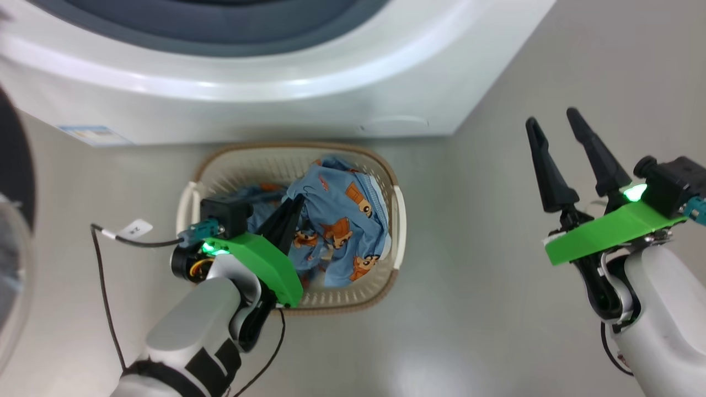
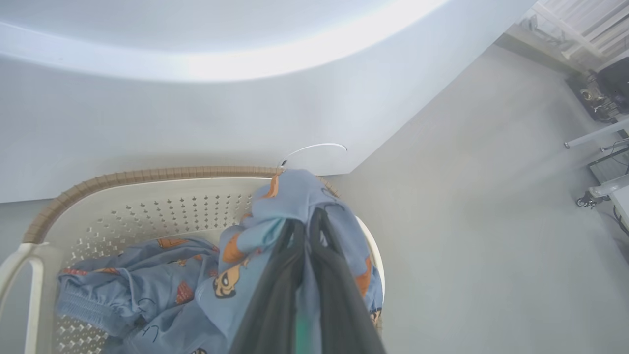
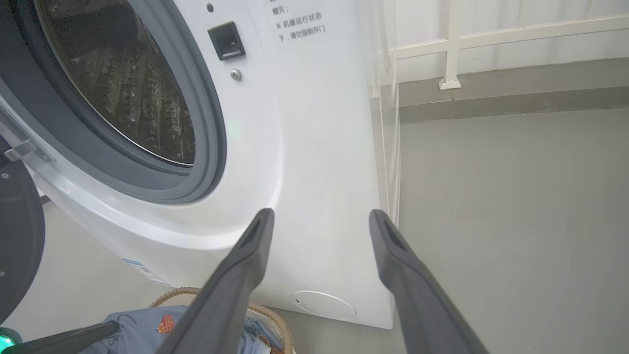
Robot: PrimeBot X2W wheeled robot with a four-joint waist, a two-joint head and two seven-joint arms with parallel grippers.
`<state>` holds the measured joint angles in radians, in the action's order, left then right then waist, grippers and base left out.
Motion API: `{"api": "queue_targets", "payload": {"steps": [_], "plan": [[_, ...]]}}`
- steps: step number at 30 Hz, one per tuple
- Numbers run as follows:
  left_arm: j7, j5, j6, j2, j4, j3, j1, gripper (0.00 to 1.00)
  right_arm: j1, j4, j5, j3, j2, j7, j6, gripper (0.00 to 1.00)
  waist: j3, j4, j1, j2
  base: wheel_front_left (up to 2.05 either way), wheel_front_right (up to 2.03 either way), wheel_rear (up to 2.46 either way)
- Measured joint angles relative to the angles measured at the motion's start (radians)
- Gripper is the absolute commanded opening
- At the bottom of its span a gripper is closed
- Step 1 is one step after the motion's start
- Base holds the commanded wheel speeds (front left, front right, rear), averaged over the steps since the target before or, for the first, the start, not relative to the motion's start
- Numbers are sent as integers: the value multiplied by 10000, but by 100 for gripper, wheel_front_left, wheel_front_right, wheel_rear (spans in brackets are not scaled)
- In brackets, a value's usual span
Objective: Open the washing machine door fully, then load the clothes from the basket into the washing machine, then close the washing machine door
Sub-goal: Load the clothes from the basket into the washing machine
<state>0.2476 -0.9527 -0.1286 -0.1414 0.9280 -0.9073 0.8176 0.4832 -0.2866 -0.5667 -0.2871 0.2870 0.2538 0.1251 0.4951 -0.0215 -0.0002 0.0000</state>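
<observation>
Blue clothes pinched by downward-reaching left claw.

Laundry corner set up in what looks like a test room or lab. A white front-loading washing machine stands free on a bare grey floor, with a basket of blue printed clothes before it. A white railing runs along the wall; metal stands on castors and dark equipment occupy the far side.

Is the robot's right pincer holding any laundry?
No, the right pincer stands open and empty over the grey floor, away from the basket of blue clothes.
</observation>
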Motion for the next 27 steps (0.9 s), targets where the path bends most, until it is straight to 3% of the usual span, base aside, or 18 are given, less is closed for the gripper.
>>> {"api": "queue_targets", "payload": {"steps": [15, 27], "plan": [[4, 1883, 169, -378, -3342, 2907, -2501, 0, -1194, -301, -330, -136, 4, 0, 0, 100, -2369, 568, -1, 0, 0, 0, 0], [4, 2675, 800, -520, -5329, 3929, -3989, 0, -2034, -374, -453, -100, -6, 0, 0, 100, -3862, 646, 0, 0, 0, 0, 0]]}}
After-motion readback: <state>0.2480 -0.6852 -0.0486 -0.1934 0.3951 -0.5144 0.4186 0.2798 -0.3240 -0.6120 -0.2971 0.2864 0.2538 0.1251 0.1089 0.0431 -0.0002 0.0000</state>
